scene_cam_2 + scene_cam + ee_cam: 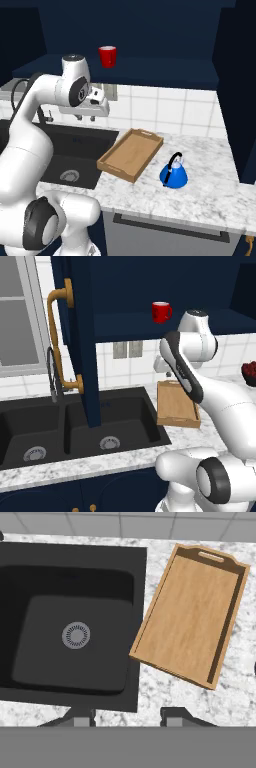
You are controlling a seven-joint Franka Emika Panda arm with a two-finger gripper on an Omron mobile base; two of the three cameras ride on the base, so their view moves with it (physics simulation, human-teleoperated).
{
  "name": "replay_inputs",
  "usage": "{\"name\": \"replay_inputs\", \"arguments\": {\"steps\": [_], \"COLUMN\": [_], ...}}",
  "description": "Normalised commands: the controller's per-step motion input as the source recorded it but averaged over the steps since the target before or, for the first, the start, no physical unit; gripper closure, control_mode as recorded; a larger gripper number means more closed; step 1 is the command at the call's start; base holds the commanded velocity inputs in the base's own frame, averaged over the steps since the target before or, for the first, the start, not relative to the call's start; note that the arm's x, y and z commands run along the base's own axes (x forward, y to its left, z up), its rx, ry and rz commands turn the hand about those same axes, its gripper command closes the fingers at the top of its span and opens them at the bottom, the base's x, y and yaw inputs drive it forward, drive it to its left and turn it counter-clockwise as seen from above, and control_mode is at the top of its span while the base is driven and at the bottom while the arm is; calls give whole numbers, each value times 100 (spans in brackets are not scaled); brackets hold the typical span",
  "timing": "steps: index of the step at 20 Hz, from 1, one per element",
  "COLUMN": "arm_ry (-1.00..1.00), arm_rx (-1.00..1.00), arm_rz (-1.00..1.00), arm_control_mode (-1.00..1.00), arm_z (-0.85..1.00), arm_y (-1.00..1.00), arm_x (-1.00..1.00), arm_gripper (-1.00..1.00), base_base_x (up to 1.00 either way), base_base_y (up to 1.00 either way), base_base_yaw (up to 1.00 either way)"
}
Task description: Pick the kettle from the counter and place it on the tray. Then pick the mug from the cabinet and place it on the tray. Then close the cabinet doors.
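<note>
Nothing of the task looks done yet, so the step in hand is the first one: fetching the kettle [174, 172]. It sits upright on the marble surface [210, 195] at centre right of the right base view, just beside the near corner of the tray [131, 154] but apart from it. The tray lies bare on the surface, next to the black sink [65, 155], and takes up the right half of the hand view [192, 614], with a slot handle at its upper end. The mug [161, 311] stands on the cabinet [130, 326] shelf at upper centre of the left base view, and the cabinet door [80, 331] with its long brass handle [60, 341] hangs open in the left part of that frame, so both later steps are also untouched. The claw [128, 714] hangs high over the seam between sink and tray, looking straight down; its two dark tips at the bottom of the hand view stand apart with nothing between them, so it is spread and empty. In the right base view the hand [95, 106] sits at upper left, well apart from the kettle. The next move likely calls for carrying the hand across the tray toward the lower right, then descending over the kettle's black arched handle with the tips set to either side of it.
</note>
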Motion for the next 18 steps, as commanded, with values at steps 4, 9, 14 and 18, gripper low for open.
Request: {"name": "replay_inputs", "arguments": {"steps": [4, 9, 14, 18], "arm_ry": [-1, -1, 0, 2], "arm_rx": [0, 3, 7, 6], "arm_rz": [-2, -18, -15, -13], "arm_control_mode": [-100, -100, -100, -100], "arm_z": [-3, -12, -21, -36], "arm_y": [-4, -66, -100, -100], "arm_x": [-12, -46, -30, -12], "arm_gripper": [-100, -100, -100, -100], "base_base_x": [0, 0, 0, 0], "base_base_y": [0, 0, 0, 0], "base_base_yaw": [0, 0, 0, 0]}}
